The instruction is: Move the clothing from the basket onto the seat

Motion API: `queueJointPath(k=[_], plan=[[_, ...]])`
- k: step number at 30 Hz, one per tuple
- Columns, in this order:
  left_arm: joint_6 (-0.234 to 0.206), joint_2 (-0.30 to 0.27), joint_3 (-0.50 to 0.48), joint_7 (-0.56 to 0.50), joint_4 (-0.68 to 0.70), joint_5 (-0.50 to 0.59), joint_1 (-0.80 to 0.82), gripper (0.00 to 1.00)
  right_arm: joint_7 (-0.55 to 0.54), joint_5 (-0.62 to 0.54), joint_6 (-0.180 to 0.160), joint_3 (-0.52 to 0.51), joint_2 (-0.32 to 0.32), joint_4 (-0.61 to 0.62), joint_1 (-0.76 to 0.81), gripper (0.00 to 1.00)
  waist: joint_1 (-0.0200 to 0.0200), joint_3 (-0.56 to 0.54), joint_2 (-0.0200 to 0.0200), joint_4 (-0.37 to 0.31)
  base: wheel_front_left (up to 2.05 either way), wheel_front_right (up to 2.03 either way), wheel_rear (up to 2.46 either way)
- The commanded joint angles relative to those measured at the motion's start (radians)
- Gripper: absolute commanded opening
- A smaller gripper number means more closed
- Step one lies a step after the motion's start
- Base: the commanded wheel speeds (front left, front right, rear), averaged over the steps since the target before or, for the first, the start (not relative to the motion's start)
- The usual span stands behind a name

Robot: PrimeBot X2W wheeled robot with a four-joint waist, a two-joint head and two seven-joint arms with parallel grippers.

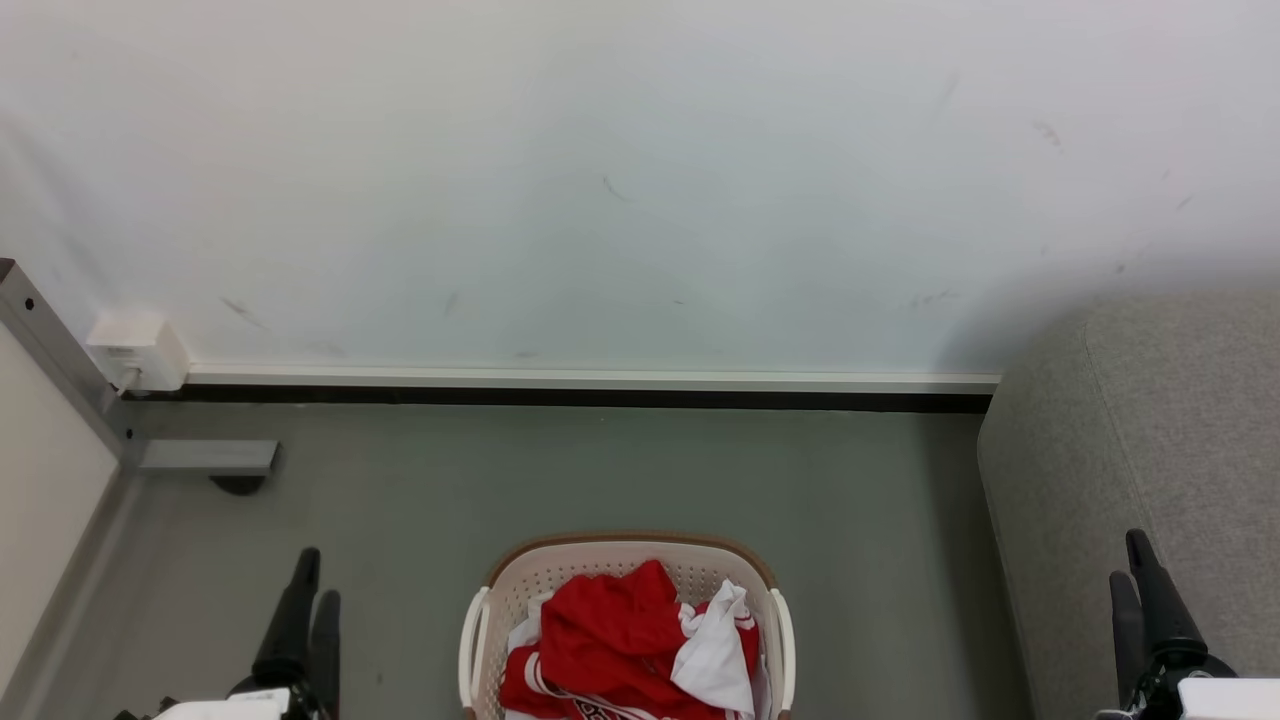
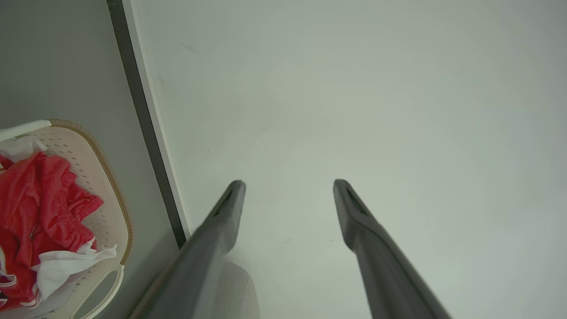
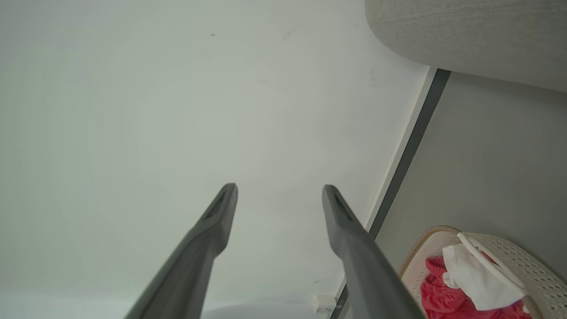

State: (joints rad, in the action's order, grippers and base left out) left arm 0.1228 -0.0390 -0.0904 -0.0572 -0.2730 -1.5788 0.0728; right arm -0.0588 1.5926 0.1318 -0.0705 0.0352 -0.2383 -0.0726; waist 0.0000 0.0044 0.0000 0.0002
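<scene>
Clothing: red white-trimmed garments (image 1: 610,630) heaped in oval cream perforated basket (image 1: 560,570).
Room: grey floor (image 1: 600,470) around basket; big grey fabric seat (image 1: 1150,420) rightward, apart.
Left gripper (image 2: 289,184), right gripper (image 3: 279,188): fingers apart, empty.

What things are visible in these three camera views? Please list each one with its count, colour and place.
wall: 1, white with small dark marks, across the back
floor: 1, grey, below the wall
skirting strip: 1, white above a black line, along the foot of the wall
wall box: 1, white, low on the wall at the left
metal post: 1, grey, slanting at the left edge
seat: 1, grey fabric, right side of the head view
basket: 1, cream with brown rim and white handles, on the floor, bottom middle
clothing: one heap, number of pieces unclear, red with white parts, inside the basket
left gripper: 1, dark, open, lower left
right gripper: 1, dark, open, lower right
</scene>
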Motion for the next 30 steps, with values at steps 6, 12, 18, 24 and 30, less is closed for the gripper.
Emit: queueJointPath(k=[6, 12, 18, 24, 30], plan=[[0.004, -0.005, -0.002, 0.032, 0.042, 0.081, 0.027, 1.00, 0.033, -0.051, 0.000, 0.022, 0.011, 0.061, -0.026, 1.00, 0.0000, 0.000, 0.0000, -0.001, 0.00, 0.00, 0.00], [0.005, -0.006, -0.012, 0.058, 0.064, 0.165, 0.028, 1.00, 0.059, -0.110, 0.000, 0.052, 0.025, 0.093, -0.029, 1.00, 0.0000, -0.001, 0.0000, -0.002, 0.00, 0.00, 0.00], [-0.005, -0.007, -0.009, 0.082, 0.082, 0.291, 0.021, 1.00, 0.083, -0.199, 0.000, 0.083, 0.035, 0.098, -0.032, 1.00, 0.0000, -0.004, 0.0000, -0.003, 0.00, 0.00, 0.00], [-0.021, -0.007, 0.008, 0.105, 0.109, 0.424, 0.010, 1.00, 0.106, -0.283, -0.001, 0.107, 0.046, 0.118, -0.036, 1.00, 0.0000, -0.009, 0.0000, -0.004, 0.00, 0.00, 0.00], [-0.046, -0.008, 0.024, 0.125, 0.131, 0.554, -0.001, 1.00, 0.127, -0.402, -0.001, 0.131, 0.065, 0.129, -0.038, 1.00, 0.0000, -0.012, 0.0000, -0.004, 0.00, 0.00, 0.00]])
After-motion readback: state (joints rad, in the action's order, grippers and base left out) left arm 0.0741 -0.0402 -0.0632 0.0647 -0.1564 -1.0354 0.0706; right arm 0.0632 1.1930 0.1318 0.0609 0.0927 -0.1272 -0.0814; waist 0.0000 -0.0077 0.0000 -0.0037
